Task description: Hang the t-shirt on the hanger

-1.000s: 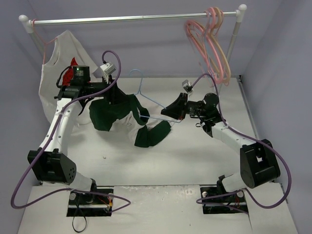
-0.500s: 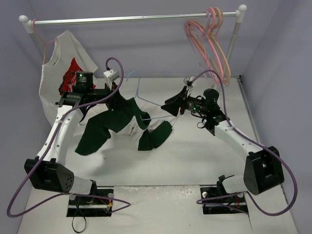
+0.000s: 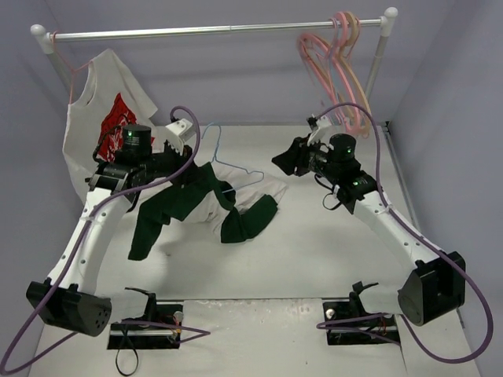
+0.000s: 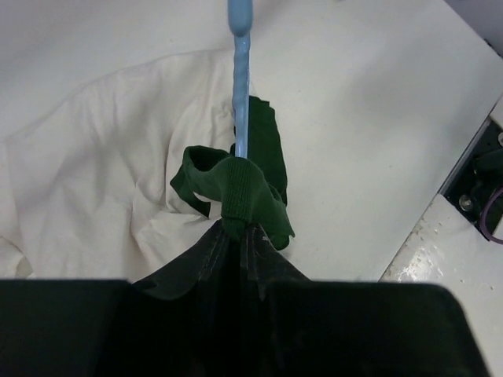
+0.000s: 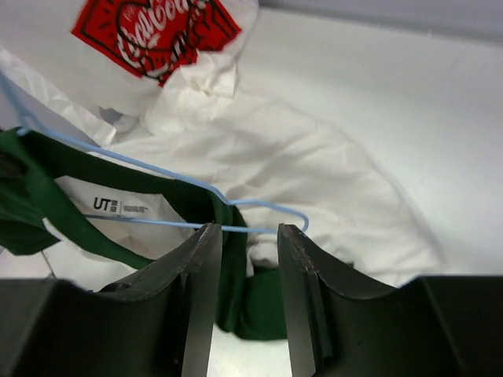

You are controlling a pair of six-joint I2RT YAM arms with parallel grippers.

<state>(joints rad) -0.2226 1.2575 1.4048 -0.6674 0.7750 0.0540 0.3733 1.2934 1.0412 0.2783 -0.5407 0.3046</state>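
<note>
Left fingers together, clamped on the green collar of the t-shirt where it's bunched round the neck of the hanger. Can't tell if the wire itself is pinched too. The grip is held up left of centre. One green sleeve hangs down near-left; the white body and other green sleeve lie on the tabletop. Hanger hook points far, and its right shoulder pokes out of the shirt toward the right arm. In the right wrist view the lower wire runs through the neck opening just under the label, and the end loop lies over white fabric. Right fingers apart, raised just right of the hanger's right end and clear of it. Red-print shirt hangs far left on the rail; pink hangers far right.
</note>
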